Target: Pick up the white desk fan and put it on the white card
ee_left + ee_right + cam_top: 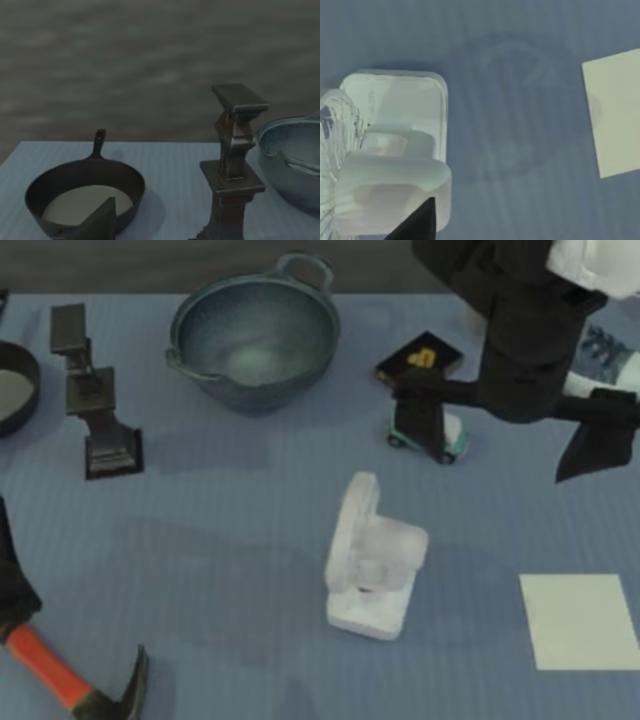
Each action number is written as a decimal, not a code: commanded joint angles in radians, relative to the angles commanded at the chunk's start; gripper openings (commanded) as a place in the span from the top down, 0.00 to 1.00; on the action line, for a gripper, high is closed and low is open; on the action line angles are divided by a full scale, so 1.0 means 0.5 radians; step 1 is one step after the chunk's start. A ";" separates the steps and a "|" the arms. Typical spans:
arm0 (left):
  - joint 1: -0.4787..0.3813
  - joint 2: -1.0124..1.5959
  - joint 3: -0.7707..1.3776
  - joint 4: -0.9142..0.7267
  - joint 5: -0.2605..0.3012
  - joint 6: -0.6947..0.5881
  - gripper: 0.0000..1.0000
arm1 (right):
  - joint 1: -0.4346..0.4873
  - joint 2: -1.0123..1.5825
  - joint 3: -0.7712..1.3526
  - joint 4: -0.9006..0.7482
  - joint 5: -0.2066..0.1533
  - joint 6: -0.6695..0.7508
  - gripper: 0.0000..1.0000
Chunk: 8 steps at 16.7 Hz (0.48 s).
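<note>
Right now I'm in the approach step, nothing grasped yet. White desk fan (374,558) stands near the table's centre, a bit toward the near edge, base flat on the cloth, disc head on its left side. White card (578,620) lies flat at the near right, well apart from the fan, nothing on it.

Right gripper (600,435) is up over the far right of the table, arm stretched out above the toy car (430,436) and the black box (420,360). It's not over the fan in the top view yet. The right wrist view looks down on the fan's base and motor housing with the card off to one side. Only one dark fingertip (417,222) shows in that view, so I can't tell how wide the claw is.

Left gripper shows only a dark fingertip at the left edge of the top view; only one dark finger tip (97,220) shows in its wrist view, facing the skillet (85,200), the anvil (232,165) and the pot (292,157) at the far left. I can't tell its opening either. Looks parked.

Next move, as I judge it: bring the right gripper nearer and leftward over the housing, line the fingers across the boxy part rather than the thin disc, then descend. Risk is tipping the fan if a finger clips the head.

Writing: none I can read. Black box has a yellow mark on top, not legible as text. Hammer (75,680) at the near left, unmarked.
</note>
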 joint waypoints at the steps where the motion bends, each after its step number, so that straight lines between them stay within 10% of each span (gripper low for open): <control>1: 0.000 0.000 0.000 0.000 0.000 0.000 0.00 | 0.054 0.115 0.131 -0.063 -0.021 0.072 0.00; 8: 0.000 0.000 0.000 0.000 0.000 0.000 0.00 | 0.340 0.605 0.826 -0.288 -0.179 0.440 0.00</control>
